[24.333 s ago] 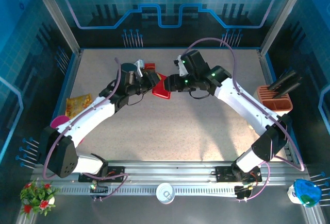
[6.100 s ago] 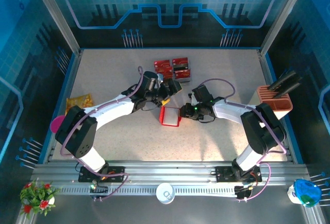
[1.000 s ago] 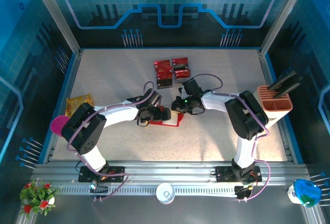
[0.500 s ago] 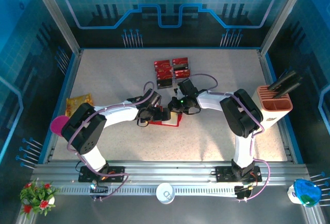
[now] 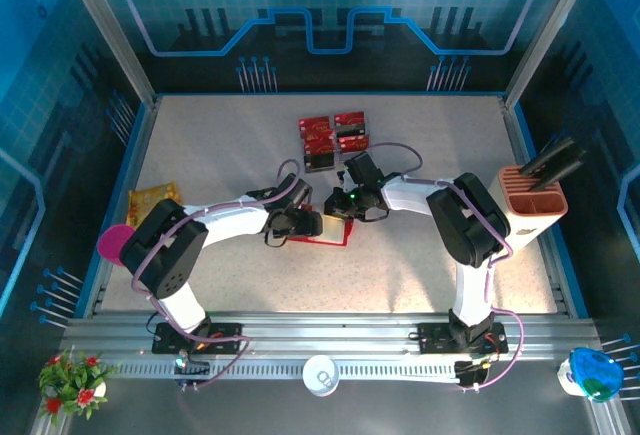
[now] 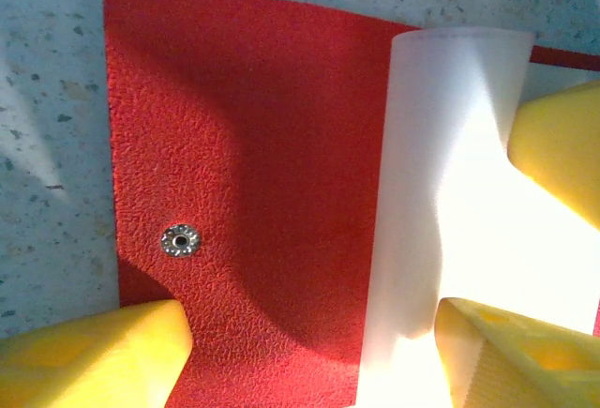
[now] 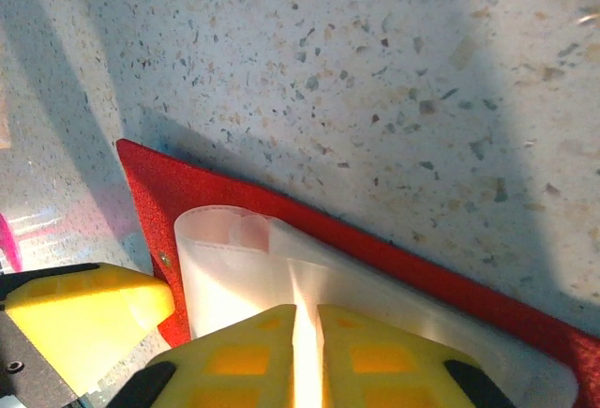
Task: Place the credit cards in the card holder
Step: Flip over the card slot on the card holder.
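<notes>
The card holder [image 5: 338, 235] lies open on the speckled table [image 5: 430, 145], near its middle, with the two grippers meeting over it. The left wrist view shows its textured red cover [image 6: 253, 145] flat on the table, with a metal snap stud [image 6: 178, 239] near one edge. A clear pocket [image 6: 441, 202] covers the other half, and its free edge curls upward.

The right gripper [image 7: 305, 319] stands narrow. Its yellow fingertips are almost together, with the pale plastic of the pocket [image 7: 234, 258] caught in the thin slit between them. In the top view the right gripper [image 5: 345, 207] sits at the holder's far edge.

The left gripper [image 6: 314, 319] is spread wide and grips nothing. One finger rests over the red cover beside the stud and the other over the clear pocket. In the top view the left gripper [image 5: 308, 223] is at the holder's left side.

The credit cards [image 5: 335, 138] lie in a close group farther back on the table, apart from the holder. A yellow-orange snack packet [image 5: 152, 198] lies near the left edge. A salmon compartment box [image 5: 533, 190] with black items stands at the right edge.
</notes>
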